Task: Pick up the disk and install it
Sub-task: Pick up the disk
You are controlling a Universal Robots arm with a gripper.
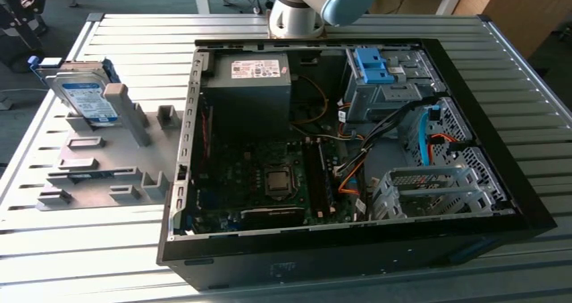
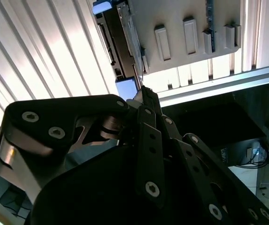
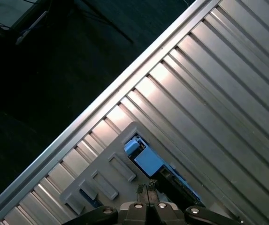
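Check the black gripper (image 3: 148,192): its jaws are closed with nothing between them. Beyond its tips, locate the flat silver disk with the blue plastic bracket (image 3: 148,161). The disk stands on edge in the grey slotted holder (image 1: 98,162), on the exterior view's left of the open black computer case (image 1: 358,256).

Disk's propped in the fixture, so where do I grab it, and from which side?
Pinch the disk across its two flat faces near the free top edge, coming down from above. It stands on edge, tilted, with its lower edge seated in the grey fixture, so the top looks most reachable.
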